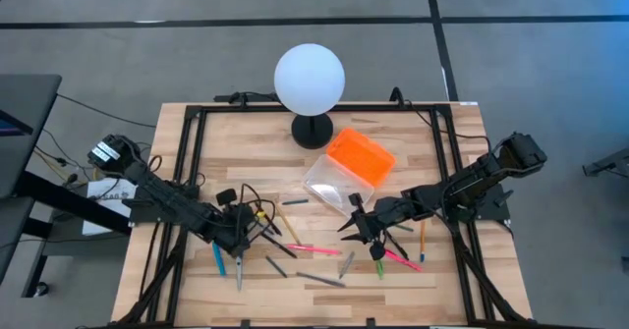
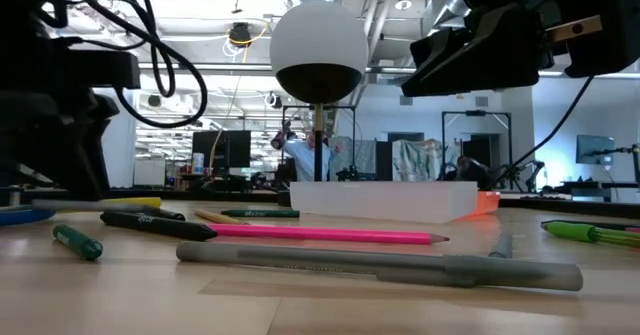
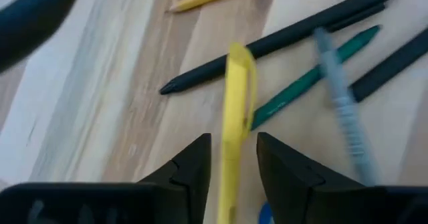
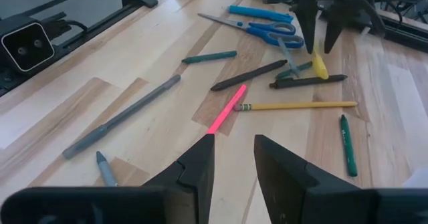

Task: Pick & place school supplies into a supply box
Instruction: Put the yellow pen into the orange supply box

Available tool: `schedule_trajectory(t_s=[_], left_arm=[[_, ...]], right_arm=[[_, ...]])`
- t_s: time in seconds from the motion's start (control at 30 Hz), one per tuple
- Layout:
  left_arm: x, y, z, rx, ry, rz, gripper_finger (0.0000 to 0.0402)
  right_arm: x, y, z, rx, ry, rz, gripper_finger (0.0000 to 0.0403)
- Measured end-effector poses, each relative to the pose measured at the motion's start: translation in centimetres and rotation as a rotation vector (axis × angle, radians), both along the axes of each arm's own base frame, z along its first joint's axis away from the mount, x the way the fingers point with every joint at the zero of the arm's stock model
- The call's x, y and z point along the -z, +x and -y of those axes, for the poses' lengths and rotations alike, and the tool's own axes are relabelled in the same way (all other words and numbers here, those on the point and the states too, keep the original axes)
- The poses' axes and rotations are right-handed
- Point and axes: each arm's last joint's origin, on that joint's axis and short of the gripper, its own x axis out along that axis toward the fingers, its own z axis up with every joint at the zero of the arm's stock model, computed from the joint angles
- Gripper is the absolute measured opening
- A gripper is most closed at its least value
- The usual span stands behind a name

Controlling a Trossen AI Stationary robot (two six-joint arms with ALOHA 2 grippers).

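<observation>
Yellow plastic shows between the spread fingers of the left gripper (image 3: 231, 158): a yellow marker (image 3: 235, 110) lies or hangs in the gap, and whether it is touched cannot be told. A slip is the likeliest fault here, since the fingers stand apart; the marker could be dropped onto the black pen (image 3: 281, 40), green pen (image 3: 314, 77) and grey pen (image 3: 341, 97) crowded just beyond the fingertips. A closing grip could also catch one of these neighbours along with it.

The right gripper (image 4: 234, 158) is held over the worktop (image 1: 393, 280) with fingers parted and nothing between them, a pink pencil (image 4: 226, 110) just ahead of it. The supply box (image 1: 339, 179), clear with its orange lid (image 1: 361, 155) beside it, sits just beyond this gripper, well apart from the left one.

Light wooden planks form the worktop, framed by black rails, with a white globe lamp (image 1: 310, 79) at the far edge. Behind it, an open workshop with monitors and a distant person (image 2: 318, 157) is seen.
</observation>
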Motion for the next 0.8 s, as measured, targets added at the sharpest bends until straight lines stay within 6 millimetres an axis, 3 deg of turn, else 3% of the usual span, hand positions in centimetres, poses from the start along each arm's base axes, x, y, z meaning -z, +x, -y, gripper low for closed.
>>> schedule_trajectory(t_s=[0.57,0.8], left_arm=[[0.8,-0.2,-1.1,-0.039,-0.097,-0.082,0.0112],[0.8,-0.2,-1.2,-0.037,-0.076,-0.086,0.006]], right_arm=[[0.0,0.0,0.0,-0.001,-0.001,0.0,0.0101],[0.0,0.0,0.0,-0.001,-0.002,0.0,0.0101]])
